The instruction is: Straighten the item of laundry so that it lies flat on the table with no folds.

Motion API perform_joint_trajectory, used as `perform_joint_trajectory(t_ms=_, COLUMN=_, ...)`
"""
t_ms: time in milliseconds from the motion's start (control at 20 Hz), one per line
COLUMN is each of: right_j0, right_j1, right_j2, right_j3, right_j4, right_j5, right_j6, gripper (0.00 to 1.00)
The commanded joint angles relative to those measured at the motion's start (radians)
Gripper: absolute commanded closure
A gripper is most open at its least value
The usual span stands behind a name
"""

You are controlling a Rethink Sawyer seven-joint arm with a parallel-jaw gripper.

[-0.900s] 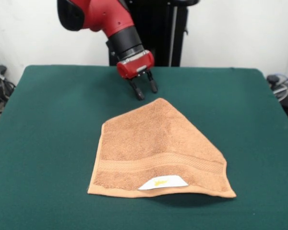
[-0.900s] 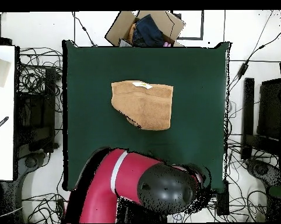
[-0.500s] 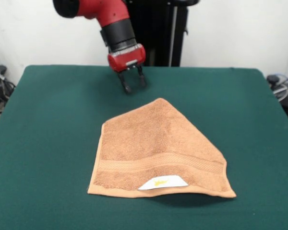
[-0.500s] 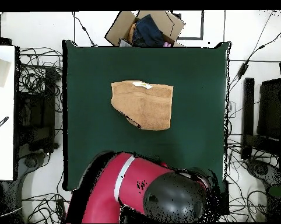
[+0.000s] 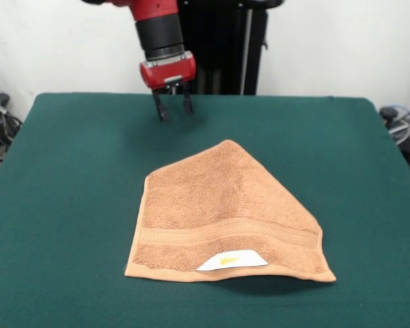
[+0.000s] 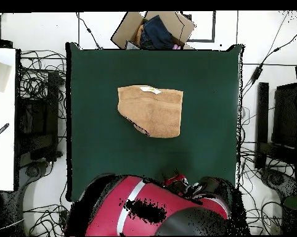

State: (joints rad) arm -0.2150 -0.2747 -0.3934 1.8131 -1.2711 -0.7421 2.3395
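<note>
The small orange-tan terry-cloth hand towel [image 5: 222, 215] lies near the middle of the large rectangular table covered in dark green felt-like cloth [image 5: 61, 205], and it is not yet flat. In the front view it makes a lopsided shape: a straight hem along the near side with a woven band just above it, and a far side that rises to a single point, which suggests a corner doubled over onto the body. The overhead view agrees, with one corner of the cloth cut off on a slant. A white label with a yellow mark [image 5: 231, 260] pokes out at the near hem. The red and black gripper [image 5: 171, 107] hangs above the table's far part, well apart from the towel, its two dark fingers spread and empty. Judged from this, the main job is left: the folded part has to be opened out and smoothed.
</note>
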Motion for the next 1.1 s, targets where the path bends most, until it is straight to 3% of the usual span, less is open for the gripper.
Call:
perform_joint_trajectory(t_ms=50, right_j0=-0.006, right_j1=-0.064, right_j2=0.206, right_j3=-0.044, right_j4=-0.092, right_j5=0.072, right_j6=0.389, gripper=0.0)
perform_joint_trajectory(t_ms=750, right_j0=0.012, right_j1=-0.099, right_j2=0.247, right_j3=-0.077, right_j4=-0.161, right_j5=0.107, right_j6=0.521, gripper=0.0)
perform_joint_trajectory(t_ms=1100, right_j0=-0.012, right_j1=-0.092, right_j2=0.278, right_j3=-0.086, right_j4=-0.155, right_j5=0.109, right_j6=0.544, gripper=0.0)
